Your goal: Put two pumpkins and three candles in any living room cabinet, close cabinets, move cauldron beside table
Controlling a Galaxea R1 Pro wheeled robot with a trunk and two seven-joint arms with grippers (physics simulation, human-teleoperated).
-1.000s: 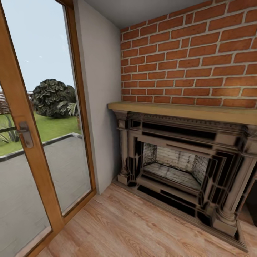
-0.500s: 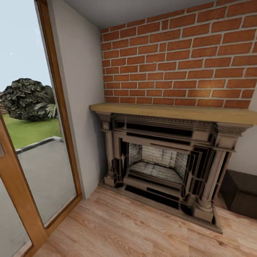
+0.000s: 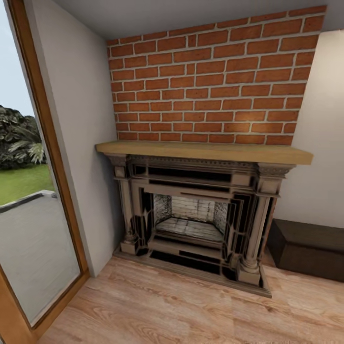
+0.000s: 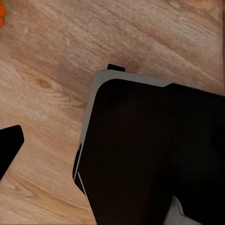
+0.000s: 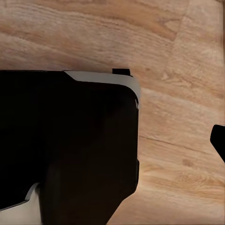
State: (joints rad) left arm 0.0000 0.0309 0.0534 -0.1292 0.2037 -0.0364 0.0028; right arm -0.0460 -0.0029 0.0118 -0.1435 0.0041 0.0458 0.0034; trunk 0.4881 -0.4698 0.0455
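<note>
The end of the low dark-brown cabinet [image 3: 308, 248] stands on the floor against the white wall, just right of the fireplace; no drawer stands open on the part I see. In the left wrist view a dark fingertip [image 4: 9, 147] hangs over the wood floor beside my black base [image 4: 154, 154]. An orange sliver [image 4: 1, 14] lies at that picture's edge, too little to tell whether it is a pumpkin. The right wrist view catches another dark fingertip [image 5: 219, 140] above the floor. Candles, cauldron and table are out of view.
An ornate stone fireplace [image 3: 196, 215] with a pale wood mantel [image 3: 205, 152] fills the brick wall ahead. A wood-framed glass door [image 3: 33, 200] closes the left side. Light wood floor [image 3: 172, 310] stretches in front of me.
The head view has swung to the right: the glass door has slid toward the left edge, the fireplace has come to the middle, and more of the dark cabinet shows at the right.
</note>
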